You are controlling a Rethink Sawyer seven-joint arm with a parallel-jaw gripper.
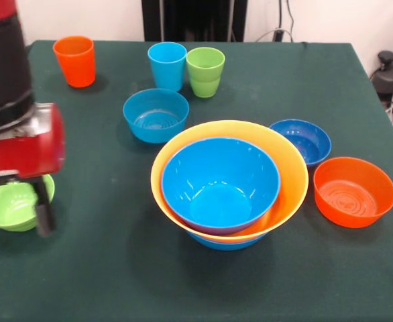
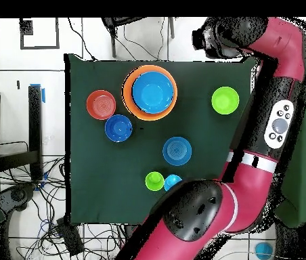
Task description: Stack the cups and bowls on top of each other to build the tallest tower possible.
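Gripper (image 1: 15, 221) hangs high and well to the side of the lime green bowl (image 1: 5, 204), fingers spread clear of its rim, holding nothing. We should settle squarely, pinch the wall, then carry it to the tower (image 1: 229, 184) mid-table.

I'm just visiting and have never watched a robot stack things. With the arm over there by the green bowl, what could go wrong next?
The gripper hangs high and well to the side of the lime green bowl; a slightly off descent could tip or push it. In the tower, the top bright blue bowl sits off-centre in the yellow-orange bowl, so added pieces might lean. The light blue cup and lime green cup stand nearly touching; grabbing one may knock the other.
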